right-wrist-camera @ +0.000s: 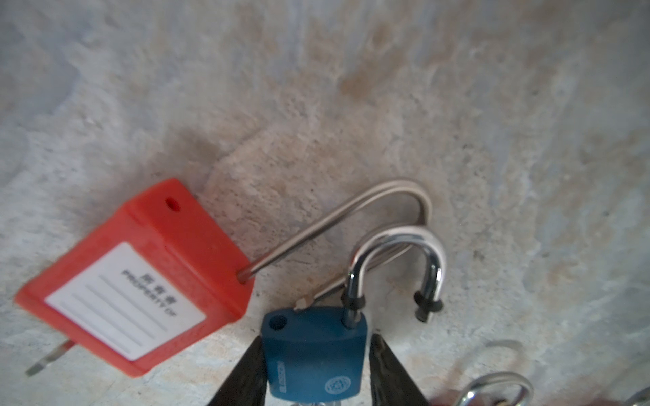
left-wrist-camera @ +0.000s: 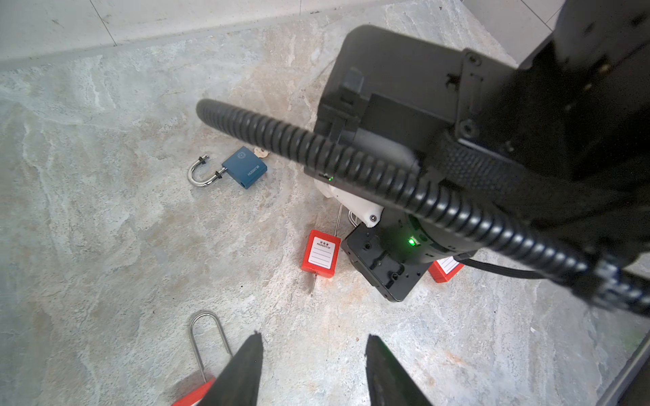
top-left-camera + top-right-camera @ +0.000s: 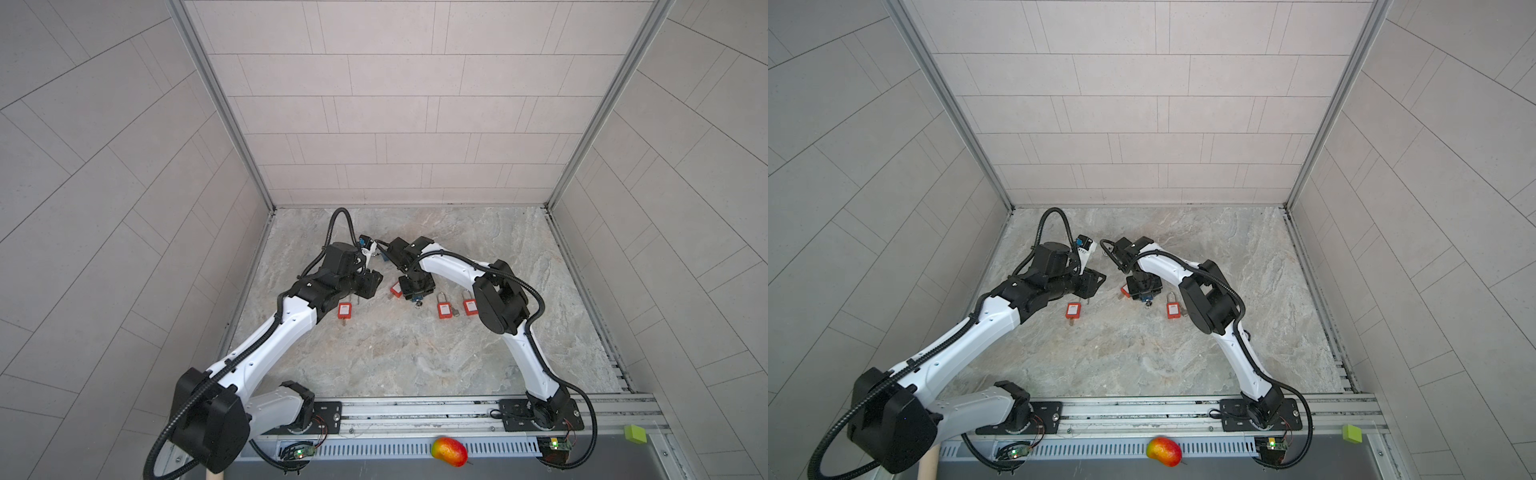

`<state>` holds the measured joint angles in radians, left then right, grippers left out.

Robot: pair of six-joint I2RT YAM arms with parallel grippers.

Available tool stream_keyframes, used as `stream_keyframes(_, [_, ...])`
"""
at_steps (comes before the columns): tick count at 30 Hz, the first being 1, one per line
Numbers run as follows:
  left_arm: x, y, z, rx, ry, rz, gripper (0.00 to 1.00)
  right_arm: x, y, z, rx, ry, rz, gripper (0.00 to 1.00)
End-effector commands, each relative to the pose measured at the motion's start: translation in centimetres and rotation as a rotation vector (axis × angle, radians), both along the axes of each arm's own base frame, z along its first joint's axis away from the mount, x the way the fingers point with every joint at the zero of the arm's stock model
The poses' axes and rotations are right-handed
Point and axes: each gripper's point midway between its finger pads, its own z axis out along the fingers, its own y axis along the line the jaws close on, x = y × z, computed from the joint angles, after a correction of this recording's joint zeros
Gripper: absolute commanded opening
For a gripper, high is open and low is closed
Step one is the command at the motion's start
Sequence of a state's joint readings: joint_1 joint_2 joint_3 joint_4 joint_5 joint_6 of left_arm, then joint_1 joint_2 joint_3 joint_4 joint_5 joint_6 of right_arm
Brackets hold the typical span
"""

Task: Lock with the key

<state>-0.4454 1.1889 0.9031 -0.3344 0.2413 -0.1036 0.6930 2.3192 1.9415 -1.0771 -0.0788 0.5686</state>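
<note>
Right end effector [image 1: 316, 336] is down at the surface [image 3: 415, 365], and you have the blue padlock [image 1: 313, 362] sitting between its fingers [image 1: 242, 376]. The fingers run close along both sides of the lock body. You can't tell from the wrist view whether they actually clamp it or just flank it. The lock's shackle [image 1: 401, 246] is open, free leg clear of the body, and in that view it overlaps the shackle of the red padlock [image 1: 137, 291] lying just beside it. That red one is open too, with a key [image 1: 49, 358] sticking out of its base. In both top views you only get a sliver of blue at the near edge of the right end effector, with a key ring [image 3: 418, 306] right by it.

Left end effector [image 2: 314, 337] hovers over the surface with its jaws apart, nothing between them. Another red padlock [image 3: 344, 309] lies close by it, well apart from the blue one. Your left wrist view also picks up a second blue padlock [image 2: 243, 168], shackle open, flat on the surface and apart from the rest. Two more red padlocks [image 3: 444, 309] sit side by side next to the right arm's elbow.
</note>
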Motion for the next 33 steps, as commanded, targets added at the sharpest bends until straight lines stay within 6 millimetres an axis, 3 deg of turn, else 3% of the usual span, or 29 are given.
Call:
stream_keyframes(1, [-0.3, 0.5, 0.0, 0.005, -0.011, 0.009, 0.53, -0.6, -0.4, -0.5, -0.042, 0.026, 0.01, 0.45])
stream_keyframes(7, [-0.3, 0.3, 0.2, -0.004, -0.015, 0.001, 0.53, -0.5, 0.1, 0.7, -0.031, -0.009, 0.04, 0.38])
stream_keyframes(14, [-0.5, 0.3, 0.8, 0.002, -0.051, -0.02, 0.53, -0.2, -1.2, 6.5, -0.02, -0.158, 0.179, 0.33])
stream_keyframes(22, [-1.4, -1.4, 2.0, -0.026, -0.164, -0.184, 0.53, -2.9, -3.1, 10.9, 0.096, -0.208, 0.441, 0.3])
stream_keyframes(27, [-3.1, -3.6, 3.5, -0.069, -0.321, -0.398, 0.53, -5.1, -2.8, 14.5, 0.245, -0.304, 0.643, 0.3])
stream_keyframes(33, [-5.1, -6.1, 4.6, -0.135, -0.427, -0.638, 0.53, -7.7, -3.3, 17.5, 0.333, -0.414, 0.866, 0.3])
